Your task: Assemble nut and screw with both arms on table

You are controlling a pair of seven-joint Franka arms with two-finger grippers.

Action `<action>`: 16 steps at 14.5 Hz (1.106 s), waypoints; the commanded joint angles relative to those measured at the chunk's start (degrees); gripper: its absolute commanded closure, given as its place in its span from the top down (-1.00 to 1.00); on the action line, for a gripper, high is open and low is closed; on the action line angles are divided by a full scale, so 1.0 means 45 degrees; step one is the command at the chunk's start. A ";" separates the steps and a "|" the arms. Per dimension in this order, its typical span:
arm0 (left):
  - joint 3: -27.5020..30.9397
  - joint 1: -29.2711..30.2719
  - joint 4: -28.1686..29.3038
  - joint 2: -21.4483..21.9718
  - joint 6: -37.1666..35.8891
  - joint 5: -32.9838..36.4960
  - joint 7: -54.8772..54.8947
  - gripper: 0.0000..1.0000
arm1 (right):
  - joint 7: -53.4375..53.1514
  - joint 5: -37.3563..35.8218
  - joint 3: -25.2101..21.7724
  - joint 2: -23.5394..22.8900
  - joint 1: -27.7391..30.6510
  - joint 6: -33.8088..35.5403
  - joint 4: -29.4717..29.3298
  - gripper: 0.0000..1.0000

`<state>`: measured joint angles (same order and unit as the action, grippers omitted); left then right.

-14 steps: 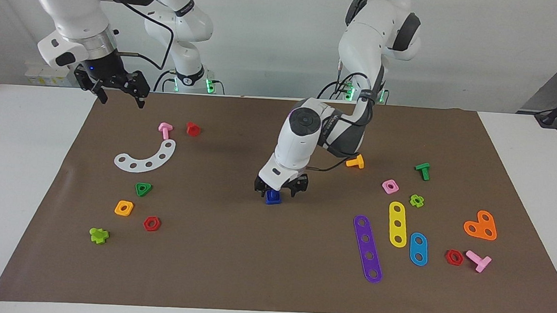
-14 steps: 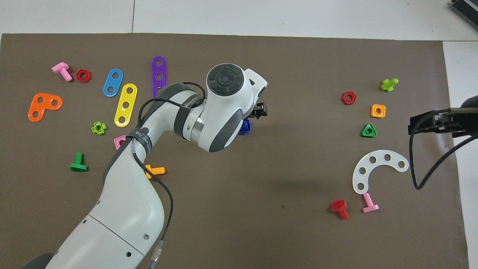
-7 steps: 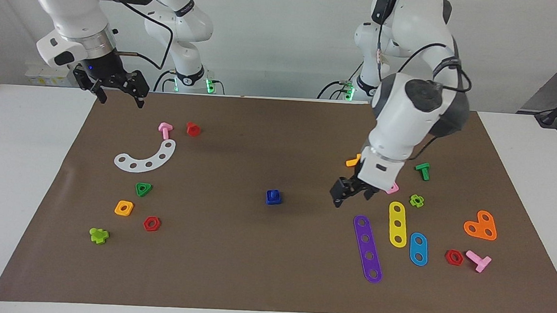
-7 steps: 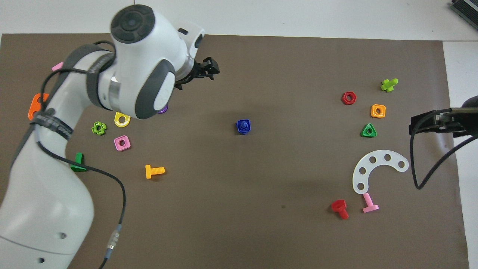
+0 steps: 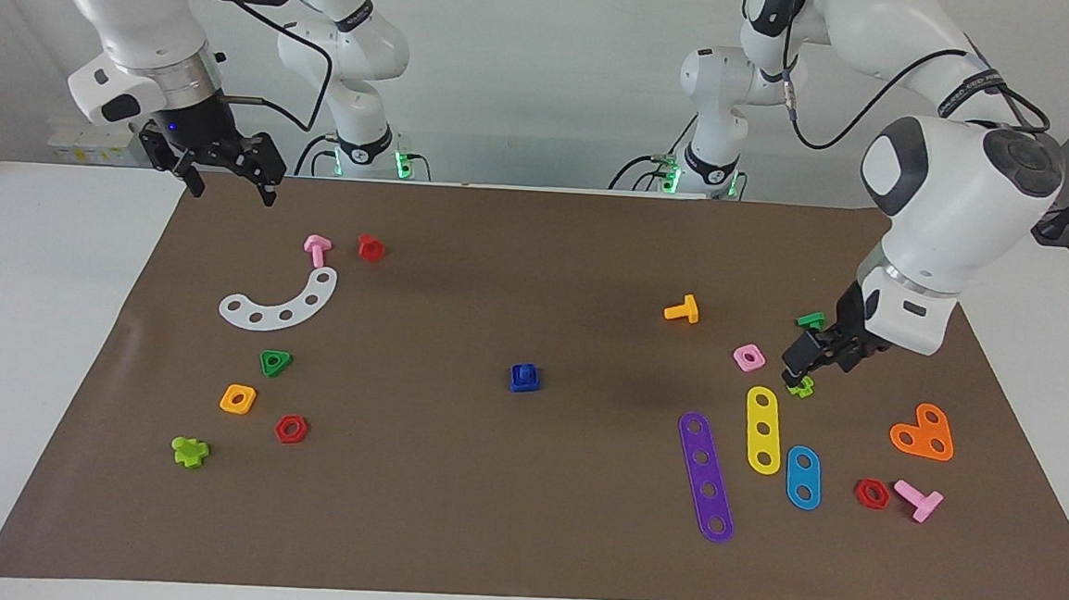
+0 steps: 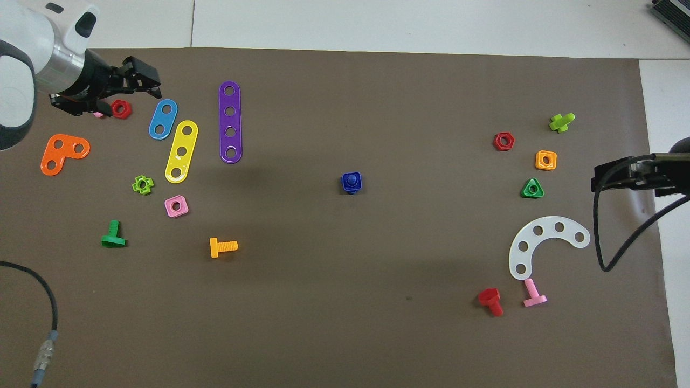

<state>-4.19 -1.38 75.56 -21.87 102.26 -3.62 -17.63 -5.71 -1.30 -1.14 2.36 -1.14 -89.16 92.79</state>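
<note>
our left claw (image 5: 814, 363) is hanging up in the air over the toy pile at the left arm's end of the mat, fingers apart and nothing between them. in the facing view it sits at about 3 o'clock from the blue pieces, partly covering a lime clover nut (image 5: 803, 386) and a green bolt (image 5: 811, 322). in the overhead view that same claw (image 6: 137, 81) shows up at the 10 o'clock corner, just by a red hex nut (image 6: 121, 109).

our right claw (image 5: 227, 165) waits up at the 10 o'clock corner of the facing view, over the mat's edge at the right arm's end, fingers spread and empty too.

the nut (image 5: 524, 382) lies about dead centre on the brown mat (image 5: 483, 538), and the screw (image 5: 524, 372) stands in it with its stub poking up. both are dark blue, so we can't tell how far it's threaded in. from overhead the nut (image 6: 351, 183) and screw (image 6: 352, 178) read as one stacked blob, well apart from both claws.

around them: an orange bolt (image 5: 682, 309) at about 2 o'clock from the blue pair in the facing view, a pink square nut (image 5: 749, 357) toward 3, a purple strip (image 5: 706, 476) at 4, and a white curved strip (image 5: 280, 301) at about 10.
</note>
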 commanded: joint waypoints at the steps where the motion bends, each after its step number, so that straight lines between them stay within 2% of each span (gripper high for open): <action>1: -0.0085 0.0307 0.0923 0.0874 -0.0611 0.1149 0.0907 1.00 | -0.0273 0.0210 0.0117 -0.0057 0.0117 -0.0226 -0.0092 1.00; 2: -0.0085 0.0307 0.1020 0.1010 -0.1001 0.1834 0.1450 1.00 | -0.0273 0.0191 0.0117 -0.0037 0.0097 -0.0245 -0.0034 1.00; 6: -0.0085 0.0814 0.1429 0.2004 -0.2213 0.1958 0.2763 1.00 | -0.0293 0.0171 0.0117 -0.0018 0.0116 -0.0362 0.0084 1.00; 10: -0.0085 0.1206 0.3574 0.4599 -0.2314 0.1899 0.3699 1.00 | -0.0253 0.0171 0.0098 -0.0056 0.0155 -0.0421 -0.0013 1.00; 12: -0.0105 0.1186 0.4299 0.5500 -0.2547 0.1841 0.3780 1.00 | -0.0254 0.0171 0.0117 -0.0076 0.0117 -0.0188 -0.0208 1.00; 16: -0.0085 0.1186 0.4400 0.6128 -0.3192 0.0591 0.4441 0.98 | -0.0254 0.0210 0.0117 -0.0076 0.0175 0.0377 -0.0500 1.00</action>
<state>-4.55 3.55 92.79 3.54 88.18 0.96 -0.32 -5.91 -1.24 -1.09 2.34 -1.15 -89.62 92.42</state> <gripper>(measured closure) 0.000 0.000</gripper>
